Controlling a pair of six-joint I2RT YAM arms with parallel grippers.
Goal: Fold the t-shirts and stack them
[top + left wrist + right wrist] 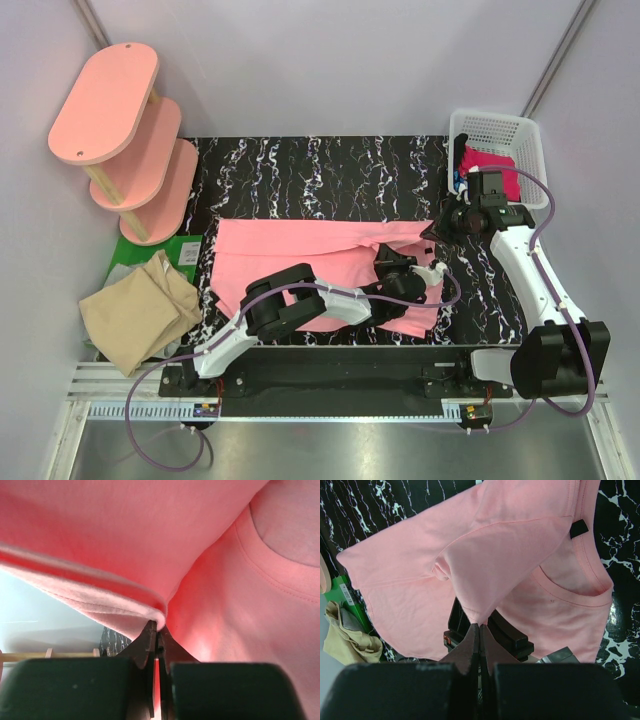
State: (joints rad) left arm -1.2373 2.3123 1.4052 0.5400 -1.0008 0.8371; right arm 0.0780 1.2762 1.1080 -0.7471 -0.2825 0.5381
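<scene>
left gripper (157,630) clamped on a fold of the pink shirt (290,250) | right gripper (479,626) pinching same shirt, just beside it | cloth stretches leftward from both, long axis across table (300,170)

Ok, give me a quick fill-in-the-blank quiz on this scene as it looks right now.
1. The left gripper and right gripper are both ___ on the pink t-shirt.
2. The magenta t-shirt lies in the white ___.
3. The tan t-shirt lies folded at the table's ___ end.
Missing: shut; basket; left.
</scene>
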